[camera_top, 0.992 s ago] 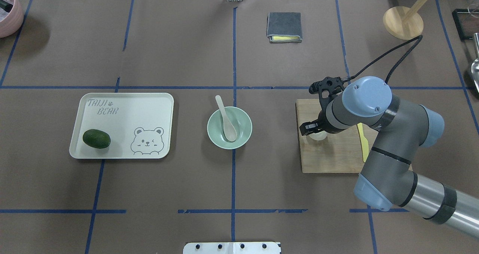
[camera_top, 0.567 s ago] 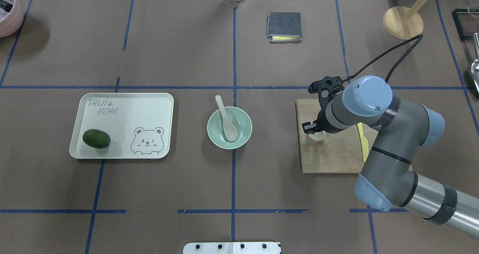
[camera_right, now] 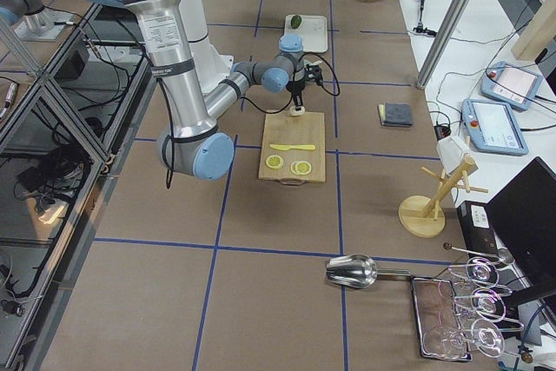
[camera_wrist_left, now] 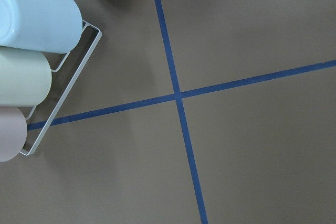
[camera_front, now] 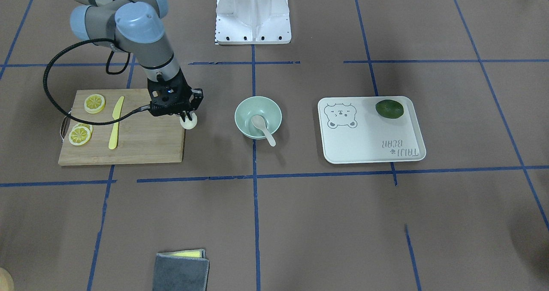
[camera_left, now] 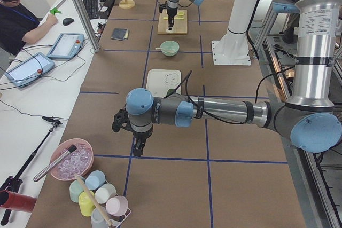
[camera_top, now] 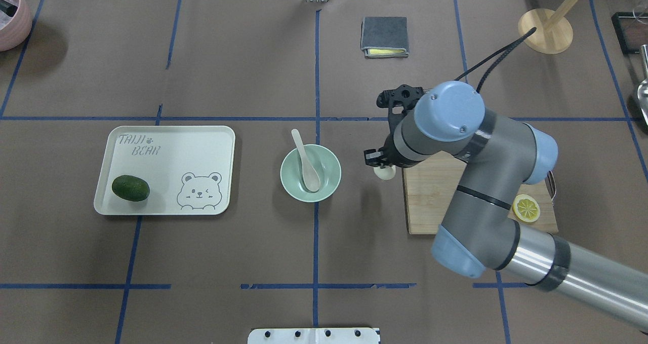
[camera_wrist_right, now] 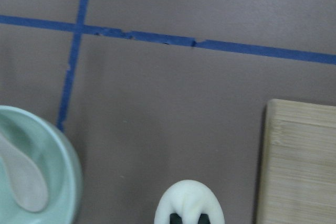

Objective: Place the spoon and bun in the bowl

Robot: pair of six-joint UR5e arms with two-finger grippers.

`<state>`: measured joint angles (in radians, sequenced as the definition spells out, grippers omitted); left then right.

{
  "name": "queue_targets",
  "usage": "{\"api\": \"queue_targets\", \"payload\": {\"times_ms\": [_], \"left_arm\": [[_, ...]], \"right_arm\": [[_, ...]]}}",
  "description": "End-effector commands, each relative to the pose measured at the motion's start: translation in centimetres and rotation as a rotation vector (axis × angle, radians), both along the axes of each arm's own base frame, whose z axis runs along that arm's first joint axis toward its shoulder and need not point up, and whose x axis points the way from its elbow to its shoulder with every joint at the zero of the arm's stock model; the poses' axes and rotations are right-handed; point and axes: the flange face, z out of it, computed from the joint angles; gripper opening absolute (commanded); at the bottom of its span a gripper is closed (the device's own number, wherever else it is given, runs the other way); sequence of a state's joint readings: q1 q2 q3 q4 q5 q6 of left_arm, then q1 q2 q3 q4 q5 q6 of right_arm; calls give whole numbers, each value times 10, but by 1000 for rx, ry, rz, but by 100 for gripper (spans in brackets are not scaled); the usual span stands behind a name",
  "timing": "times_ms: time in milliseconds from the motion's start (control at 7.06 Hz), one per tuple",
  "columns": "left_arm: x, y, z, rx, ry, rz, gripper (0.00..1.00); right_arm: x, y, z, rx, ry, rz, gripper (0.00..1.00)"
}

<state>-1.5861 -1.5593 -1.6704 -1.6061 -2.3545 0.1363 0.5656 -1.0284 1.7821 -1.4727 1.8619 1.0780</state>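
Observation:
The white bun (camera_top: 386,172) is held in my right gripper (camera_top: 379,164), which is shut on it just off the cutting board's edge, to the right of the bowl. It also shows in the front view (camera_front: 189,122) and the right wrist view (camera_wrist_right: 189,201). The mint-green bowl (camera_top: 332,180) stands at the table's middle. The off-white spoon (camera_top: 307,161) lies in it, with its handle over the far rim. My left gripper (camera_left: 135,150) hangs over the table far to the left; I cannot tell whether it is open or shut.
A wooden cutting board (camera_top: 430,202) holds lemon slices (camera_front: 94,103) and a yellow knife (camera_front: 115,124). A white tray (camera_top: 167,151) with a dark green fruit (camera_top: 130,188) lies left of the bowl. A grey cloth (camera_top: 385,36) lies at the back.
My right gripper closed on the bun on the board, then carried it left off the board's edge toward the bowl. The spoon and bowl have not moved.

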Motion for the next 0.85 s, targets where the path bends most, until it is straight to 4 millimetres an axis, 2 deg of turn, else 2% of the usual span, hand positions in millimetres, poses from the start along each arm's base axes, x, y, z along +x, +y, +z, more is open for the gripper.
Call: {"api": "queue_targets", "payload": {"times_ms": [0, 142, 283, 425, 567, 709], "left_arm": [[0, 0, 0, 1, 0, 0, 100], [0, -1, -1, 3, 0, 0, 100], [0, -1, -1, 3, 0, 0, 100], [0, -1, -1, 3, 0, 0, 100], [0, -1, -1, 4, 0, 0, 100], [0, -1, -1, 4, 0, 0, 100]], "right_arm": [[-44, -12, -76, -50, -42, 43, 0], [-77, -16, -84, -51, -9, 81, 0], [-99, -8, -84, -28, 18, 93, 0], [-113, 3, -81, -33, 31, 99, 0], [-118, 7, -79, -47, 33, 101, 76], [-122, 11, -76, -65, 35, 112, 100]]}}
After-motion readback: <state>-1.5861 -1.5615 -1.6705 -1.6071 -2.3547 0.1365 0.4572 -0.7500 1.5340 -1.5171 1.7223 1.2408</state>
